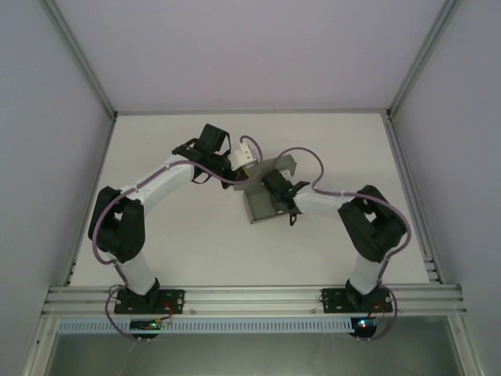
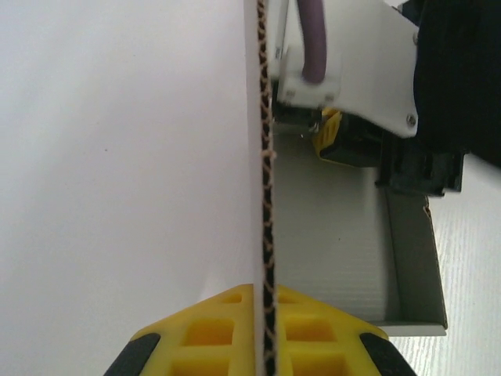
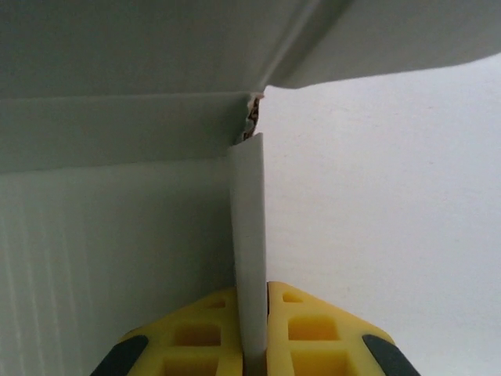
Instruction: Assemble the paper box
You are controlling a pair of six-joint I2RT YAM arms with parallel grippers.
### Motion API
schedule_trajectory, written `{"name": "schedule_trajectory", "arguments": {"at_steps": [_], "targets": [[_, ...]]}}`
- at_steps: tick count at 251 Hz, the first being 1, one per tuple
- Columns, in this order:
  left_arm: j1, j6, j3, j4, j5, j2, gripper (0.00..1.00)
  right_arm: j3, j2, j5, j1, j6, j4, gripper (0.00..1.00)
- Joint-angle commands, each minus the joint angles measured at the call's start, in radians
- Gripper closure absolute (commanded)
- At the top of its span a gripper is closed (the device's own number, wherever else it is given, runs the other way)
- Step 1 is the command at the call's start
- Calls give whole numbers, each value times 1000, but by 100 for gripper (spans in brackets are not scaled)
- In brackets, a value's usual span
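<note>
The paper box [image 1: 263,207] is a half-folded grey cardboard piece in the middle of the table. My left gripper [image 1: 241,161] reaches it from the far left, and in the left wrist view the left gripper [image 2: 266,296] is shut on the raw corrugated edge of an upright wall [image 2: 267,157]. The box floor [image 2: 337,235] lies to the right of that wall. My right gripper [image 1: 275,183] comes in from the right over the box. Its yellow fingers [image 3: 305,321] are shut on a narrow upright flap [image 3: 249,227], with the box's inner walls [image 3: 117,117] beyond.
The white table [image 1: 180,235] stretches around the box, fenced by aluminium rails [image 1: 250,298] at the near edge and side posts. The right arm's wrist and purple cable [image 2: 313,39] hang close above the box.
</note>
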Motion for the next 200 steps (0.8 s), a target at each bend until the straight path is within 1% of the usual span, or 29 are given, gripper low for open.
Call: {"name": "schedule_trajectory", "arguments": {"at_steps": [1,11,24,45,51,57,65,72,97,104,124,132,163,180,192,200], "targets": [[7,-12,44,-26,16,-5,100,74,129,296,1,144,-309,100],[7,-13,44,-29,14,-1,100,101,161,304,7,154,-345,100],[7,-13,47,-31,13,3,100,113,183,299,11,159,-347,100],[7,-13,46,-32,13,3,100,83,158,234,12,135,-286,100],[7,-12,46,-32,13,4,100,67,140,214,12,126,-244,100],[7,-13,46,-31,13,5,100,53,122,192,10,109,-213,95],[7,-9,43,-31,12,4,100,32,94,173,8,96,-179,86],[7,-7,42,-32,11,4,100,15,70,154,6,87,-158,82],[7,1,39,-36,7,3,100,-18,-5,35,-21,47,-115,74],[7,2,37,-35,4,2,100,-27,-23,-16,-30,27,-106,73],[8,3,35,-33,-2,-1,100,-50,-60,-153,-53,-3,-81,67],[8,2,33,-33,-4,-4,100,-54,-68,-211,-64,-13,-82,66],[9,11,19,-19,-1,-21,100,-74,-90,-371,-96,-28,-75,67],[9,7,10,-3,0,-31,100,-79,-87,-421,-103,-38,-71,67],[9,5,6,3,3,-34,100,-79,-82,-421,-102,-41,-74,67],[8,5,5,7,2,-34,100,-78,-75,-420,-102,-41,-82,72]]}}
